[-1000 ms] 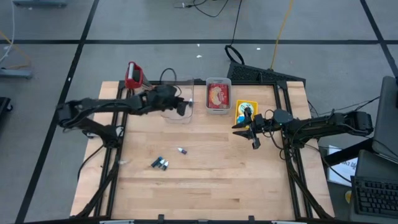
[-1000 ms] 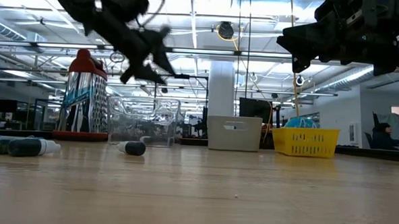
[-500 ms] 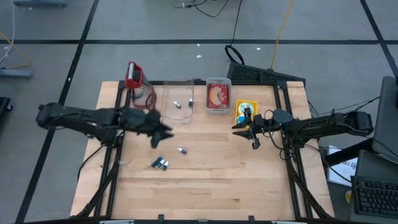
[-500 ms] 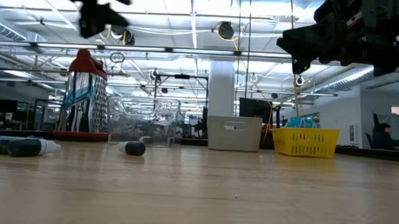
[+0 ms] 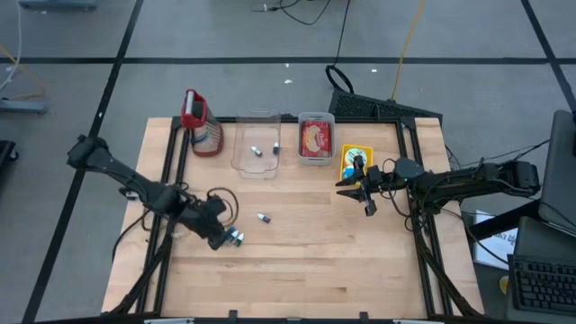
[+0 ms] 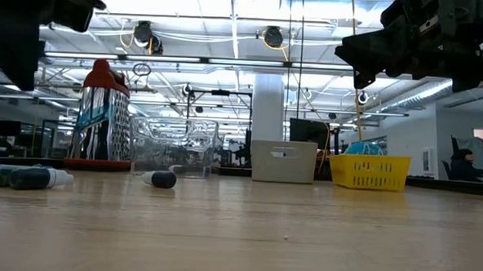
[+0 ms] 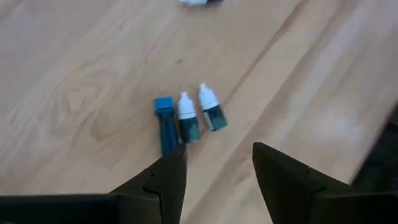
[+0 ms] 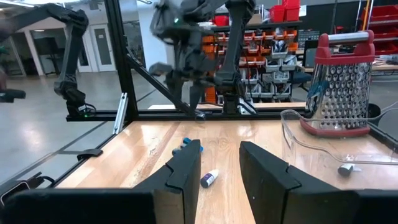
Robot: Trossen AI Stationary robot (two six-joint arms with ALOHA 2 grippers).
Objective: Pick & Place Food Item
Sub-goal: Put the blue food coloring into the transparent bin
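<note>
Wooden tabletop is carrying a red-topped grater, a clear tray with two small bottles inside, a red-filled container and a yellow basket along its far edge; industrial hall is showing beyond in the low view. Left end effector is moving with fingers part open, still well above a cluster of three small items: a blue-capped tube and two white-capped dropper bottles, lying side by side and touching. One more bottle is lying alone, near but apart. Cluster is sitting ahead of the fingertips, slightly off the gap between them toward the tube side. Risk, as judged: pieces are packed tight, so a descending finger is likely landing on a neighbour, scattering or rolling the round bottles, or pinching two at once. Right end effector is waiting beside the yellow basket, fingers partly apart, holding nothing visible.
</note>
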